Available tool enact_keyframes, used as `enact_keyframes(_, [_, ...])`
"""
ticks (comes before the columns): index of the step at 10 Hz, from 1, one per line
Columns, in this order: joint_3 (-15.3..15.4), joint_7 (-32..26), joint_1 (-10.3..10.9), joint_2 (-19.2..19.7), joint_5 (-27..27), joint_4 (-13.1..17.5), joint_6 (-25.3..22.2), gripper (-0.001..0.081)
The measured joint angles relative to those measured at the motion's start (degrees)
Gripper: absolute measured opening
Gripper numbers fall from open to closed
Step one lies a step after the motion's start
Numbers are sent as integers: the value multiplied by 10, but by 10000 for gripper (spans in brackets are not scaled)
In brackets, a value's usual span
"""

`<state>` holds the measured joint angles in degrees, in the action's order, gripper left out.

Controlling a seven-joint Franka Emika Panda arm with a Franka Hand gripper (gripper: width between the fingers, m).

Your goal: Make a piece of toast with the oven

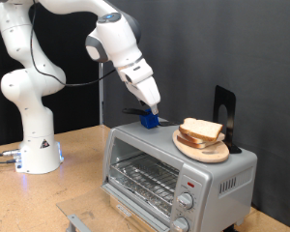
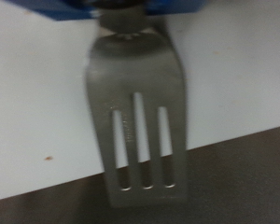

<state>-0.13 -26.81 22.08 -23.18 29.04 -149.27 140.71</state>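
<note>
On the table (image 1: 77,155) stands the oven (image 1: 174,172), door open; toast (image 1: 201,131) waits on a wooden plate (image 1: 203,150) on its roof. Gripper (image 1: 150,114) fingers stand open at a blue-handled spatula (image 2: 135,121), blade forward for lifting bread.

— Any writing to call out here? A brand on the oven (image 1: 174,164), numbers round its knobs (image 1: 185,202)?

— Nothing legible. There's a small red mark (image 1: 191,182) on the front panel above the knobs, but it's too small to read as a word or a sign.

— And up close, on the slotted spatula (image 2: 135,112)?

— There's a faint stamped line between the slots, far too blurred to make out. No readable text anywhere.
</note>
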Motion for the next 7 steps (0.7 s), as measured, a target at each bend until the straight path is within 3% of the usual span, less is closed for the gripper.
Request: enact_keyframes(7, [10,47,-18,15,-55,8,2,803])
